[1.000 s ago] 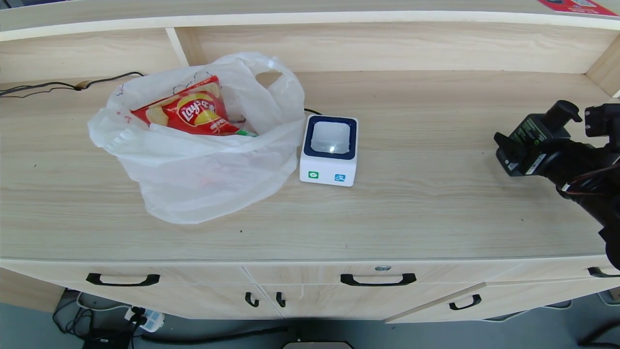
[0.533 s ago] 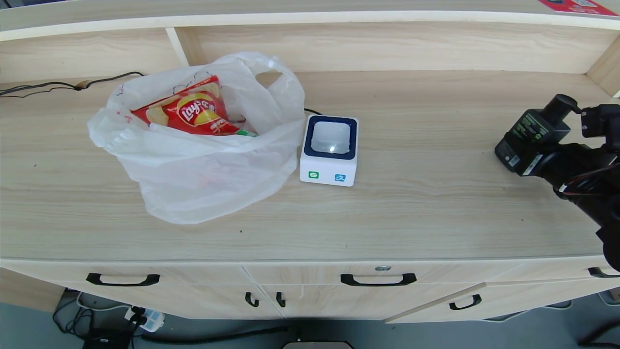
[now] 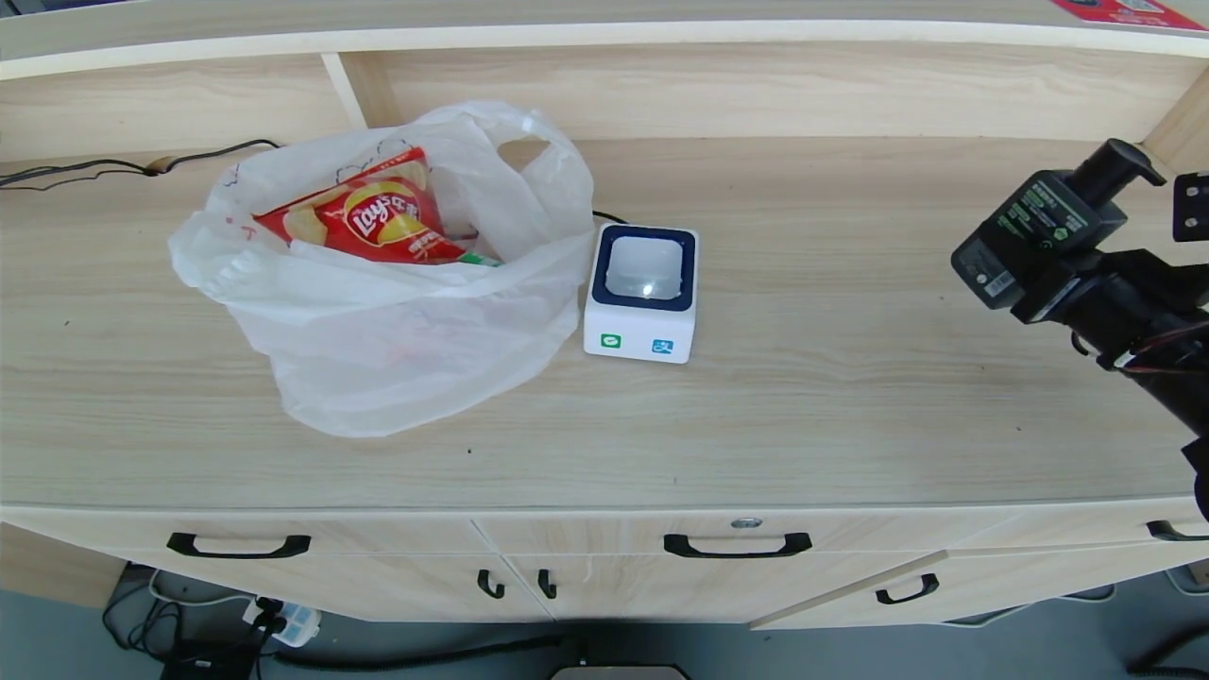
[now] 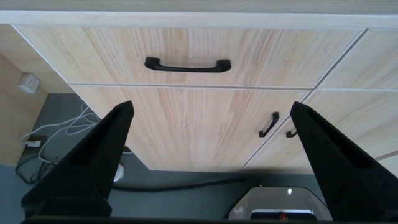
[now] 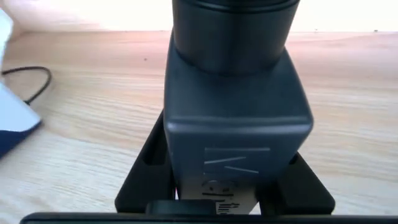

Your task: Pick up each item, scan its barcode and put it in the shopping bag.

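Counter (image 3: pixel 850 397) of pale wood, and over its right end the right gripper (image 3: pixel 1058 297) has its fingers clamped on the lower part of a dark square-sided bottle (image 3: pixel 1034 227) — tilted, with its round black cap pointing up and toward the back wall. It's well apart from the white scanner (image 3: pixel 642 293), which sits mid-counter just beside the white shopping bag (image 3: pixel 378 359). A red chips packet (image 3: pixel 378 222) lies in the bag's open mouth. The left gripper (image 4: pixel 211 109) hangs low before the cabinet drawers (image 4: pixel 186 40) — fingers spread wide, nothing between them.
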Available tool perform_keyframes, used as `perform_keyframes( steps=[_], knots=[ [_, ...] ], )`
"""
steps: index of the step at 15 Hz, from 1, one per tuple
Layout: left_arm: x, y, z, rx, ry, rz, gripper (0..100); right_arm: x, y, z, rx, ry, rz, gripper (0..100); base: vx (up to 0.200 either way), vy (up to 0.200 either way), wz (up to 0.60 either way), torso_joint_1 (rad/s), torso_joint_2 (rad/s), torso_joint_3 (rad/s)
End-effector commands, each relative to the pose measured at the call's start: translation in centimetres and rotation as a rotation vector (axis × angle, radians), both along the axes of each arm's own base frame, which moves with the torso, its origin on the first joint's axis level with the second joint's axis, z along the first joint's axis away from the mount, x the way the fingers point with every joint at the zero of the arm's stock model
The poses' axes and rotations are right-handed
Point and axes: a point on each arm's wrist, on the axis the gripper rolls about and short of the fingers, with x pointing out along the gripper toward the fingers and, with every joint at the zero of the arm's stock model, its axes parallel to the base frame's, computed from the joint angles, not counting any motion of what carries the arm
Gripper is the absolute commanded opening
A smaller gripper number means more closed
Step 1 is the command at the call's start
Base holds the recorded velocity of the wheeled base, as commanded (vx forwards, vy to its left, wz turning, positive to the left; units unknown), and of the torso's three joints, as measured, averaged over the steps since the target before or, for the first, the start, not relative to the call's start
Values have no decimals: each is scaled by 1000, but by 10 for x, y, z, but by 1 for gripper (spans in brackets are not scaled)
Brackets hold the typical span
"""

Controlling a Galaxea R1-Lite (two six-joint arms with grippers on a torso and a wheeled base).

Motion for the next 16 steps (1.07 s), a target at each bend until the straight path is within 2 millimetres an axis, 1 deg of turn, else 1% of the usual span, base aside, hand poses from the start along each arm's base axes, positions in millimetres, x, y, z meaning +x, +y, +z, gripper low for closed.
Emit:
perform_keyframes(
  steps=[1,2,3,4,5,7,9,11,14,15,16],
  knots=[
    [0,0,0,1,0,0,100,-40,42,47,48,-99,181,0,0,0,0,0,0,0],
    [0,0,0,1,0,0,100,-48,48,51,52,-88,208,0,0,0,0,0,0,0],
    [0,0,0,1,2,0,100,-75,67,64,60,-43,305,0,0,0,0,0,0,0],
    [0,0,0,1,0,0,100,-98,76,73,60,7,372,0,0,0,0,0,0,0],
    [0,0,0,1,0,0,100,-117,83,80,59,60,432,0,0,0,0,0,0,0],
    [0,0,0,2,2,0,100,-143,89,89,94,134,533,0,0,0,0,0,0,0],
    [0,0,0,4,0,0,100,-152,95,99,144,167,597,0,0,0,0,0,0,0],
    [0,0,0,4,2,0,100,-155,100,102,180,186,648,0,0,0,0,0,0,0],
    [0,0,0,7,0,0,100,-157,116,102,210,233,742,0,0,0,0,0,0,0],
    [0,0,0,7,0,0,100,-158,126,101,230,269,801,0,0,0,0,0,0,0],
    [0,0,0,7,0,0,100,-159,133,106,254,283,844,0,0,0,0,0,0,0]
  ],
)
